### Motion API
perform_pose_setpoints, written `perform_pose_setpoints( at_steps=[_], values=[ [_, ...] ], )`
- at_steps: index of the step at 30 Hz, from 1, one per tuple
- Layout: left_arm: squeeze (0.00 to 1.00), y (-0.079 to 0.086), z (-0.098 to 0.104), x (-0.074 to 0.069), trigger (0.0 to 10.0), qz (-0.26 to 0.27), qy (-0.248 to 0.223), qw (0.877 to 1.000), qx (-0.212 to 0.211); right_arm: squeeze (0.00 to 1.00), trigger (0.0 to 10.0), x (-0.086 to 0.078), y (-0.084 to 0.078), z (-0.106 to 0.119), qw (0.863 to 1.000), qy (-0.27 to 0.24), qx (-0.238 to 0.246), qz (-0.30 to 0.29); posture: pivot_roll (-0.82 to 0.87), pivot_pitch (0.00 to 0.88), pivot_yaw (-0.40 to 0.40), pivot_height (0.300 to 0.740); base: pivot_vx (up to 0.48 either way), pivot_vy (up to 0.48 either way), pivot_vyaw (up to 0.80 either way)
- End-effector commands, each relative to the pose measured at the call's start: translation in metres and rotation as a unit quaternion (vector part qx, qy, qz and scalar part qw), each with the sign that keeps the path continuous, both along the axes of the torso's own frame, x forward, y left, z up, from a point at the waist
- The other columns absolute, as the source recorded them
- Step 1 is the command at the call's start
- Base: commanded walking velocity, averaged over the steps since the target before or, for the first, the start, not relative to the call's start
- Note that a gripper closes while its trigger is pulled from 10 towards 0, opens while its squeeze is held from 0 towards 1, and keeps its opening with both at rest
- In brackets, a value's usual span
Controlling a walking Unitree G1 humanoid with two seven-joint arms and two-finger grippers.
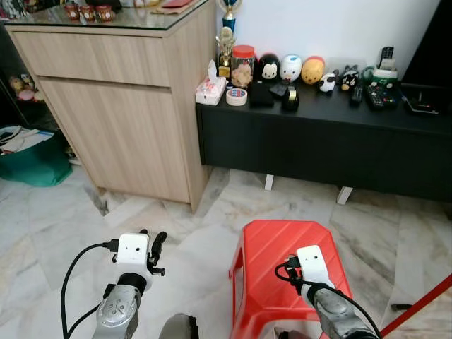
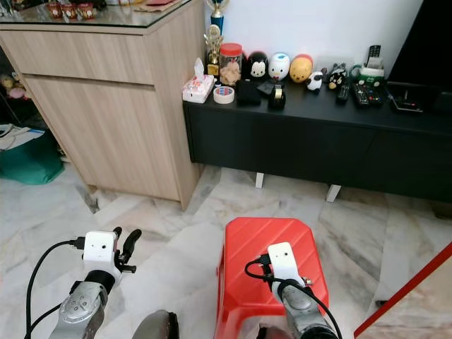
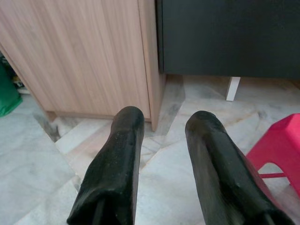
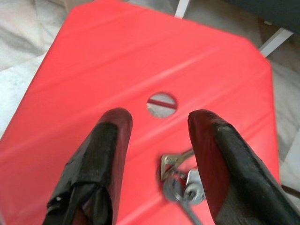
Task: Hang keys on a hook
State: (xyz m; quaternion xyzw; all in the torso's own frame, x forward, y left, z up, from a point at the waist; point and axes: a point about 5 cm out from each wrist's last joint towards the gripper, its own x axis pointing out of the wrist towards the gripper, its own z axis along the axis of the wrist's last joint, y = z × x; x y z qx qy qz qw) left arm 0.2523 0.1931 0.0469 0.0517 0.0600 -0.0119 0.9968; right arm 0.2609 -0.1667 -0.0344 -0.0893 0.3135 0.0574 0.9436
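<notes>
Head camera first, working left to right: I see a green bag on the pale marble floor, then a tall light-wood cabinet with a glass top, then a long low black bench against the white wall, carrying a tissue pack, a roll of tape, a red-lidded jar, a row of small round character toys and some remote controls. My left tool hangs over bare floor in front of the cabinet corner, its two black fingers spread moderately apart with nothing between them. Further right stands a red plastic stool, and my right tool is down at its seat, fingers wide apart and empty. Through the right wrist camera I can see the bunch of metal keys on a ring lying on the red seat between those fingers, just beside the round hole in the seat's middle, not gripped.
</notes>
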Motion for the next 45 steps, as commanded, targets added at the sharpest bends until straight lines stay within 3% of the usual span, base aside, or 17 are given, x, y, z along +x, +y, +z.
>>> perform_pose_setpoints(
  at_steps=[1,15,17,19,24,25,26,27,28,33,34,35,45],
  values=[
    [0.00,0.004,-0.002,-0.002,10.0,0.006,0.006,1.000,0.002,0.00,10.0,0.003,0.001,0.002,1.000,-0.007,0.000,-0.004,0.06,0.012,-0.021,0.637,0.266,0.000,0.00],
    [0.00,0.002,-0.002,-0.003,10.0,0.004,0.006,1.000,0.000,0.00,10.0,0.000,-0.002,0.000,1.000,-0.003,-0.007,-0.004,0.06,0.021,-0.026,0.637,0.136,0.000,0.00],
    [0.00,0.003,-0.003,-0.005,10.0,0.003,0.008,1.000,0.001,0.00,10.0,-0.002,-0.002,-0.002,1.000,0.004,-0.026,0.010,0.06,0.024,-0.027,0.637,0.000,0.000,0.00],
    [0.00,0.003,-0.004,-0.006,10.0,0.003,0.010,1.000,0.001,0.00,10.0,-0.007,-0.004,-0.006,0.996,0.025,-0.075,0.044,0.06,0.026,-0.027,0.637,0.000,0.000,0.00],
    [0.00,0.002,-0.004,-0.006,10.0,0.003,0.011,1.000,0.001,0.00,10.0,-0.012,-0.008,-0.011,0.990,0.048,-0.110,0.073,0.06,0.030,-0.028,0.637,0.000,0.000,0.00],
    [0.00,0.002,-0.004,-0.007,10.0,0.002,0.011,1.000,0.000,0.16,10.0,-0.013,-0.009,-0.012,0.990,0.056,-0.110,0.075,0.06,0.032,-0.028,0.637,0.000,0.000,0.00],
    [0.00,0.002,-0.004,-0.007,10.0,0.002,0.011,1.000,0.000,0.16,10.0,-0.013,-0.009,-0.012,0.990,0.056,-0.110,0.075,0.06,0.032,-0.028,0.637,0.000,0.000,0.00],
    [0.00,0.002,-0.004,-0.007,10.0,0.002,0.011,1.000,0.000,0.95,10.0,-0.013,-0.010,-0.012,0.990,0.057,-0.109,0.075,0.06,0.034,-0.028,0.637,0.000,0.000,0.00],
    [0.00,0.002,-0.004,-0.008,10.0,0.002,0.011,1.000,0.000,1.00,10.0,-0.013,-0.009,-0.011,0.989,0.057,-0.108,0.080,0.06,0.037,-0.028,0.637,0.000,0.000,0.00],
    [0.00,0.002,-0.004,-0.010,10.0,0.001,0.013,1.000,0.002,1.00,10.0,-0.014,-0.008,-0.013,0.984,0.068,-0.124,0.104,0.06,0.045,-0.024,0.637,0.000,0.000,0.00],
    [0.00,0.002,-0.004,-0.011,10.0,0.000,0.013,1.000,0.002,0.54,10.0,-0.014,-0.008,-0.013,0.984,0.071,-0.127,0.104,0.07,0.050,-0.024,0.637,0.000,0.000,0.00],
    [0.00,0.002,-0.004,-0.012,10.0,0.000,0.014,1.000,0.002,0.00,10.0,-0.014,-0.007,-0.014,0.984,0.076,-0.128,0.103,0.07,0.054,-0.024,0.637,0.000,0.000,0.00],
    [0.00,0.003,-0.004,-0.020,10.0,-0.001,0.017,1.000,0.005,0.00,10.0,-0.007,-0.002,-0.010,0.984,0.075,-0.126,0.097,0.09,0.081,-0.018,0.637,0.000,0.000,0.00]
  ],
)
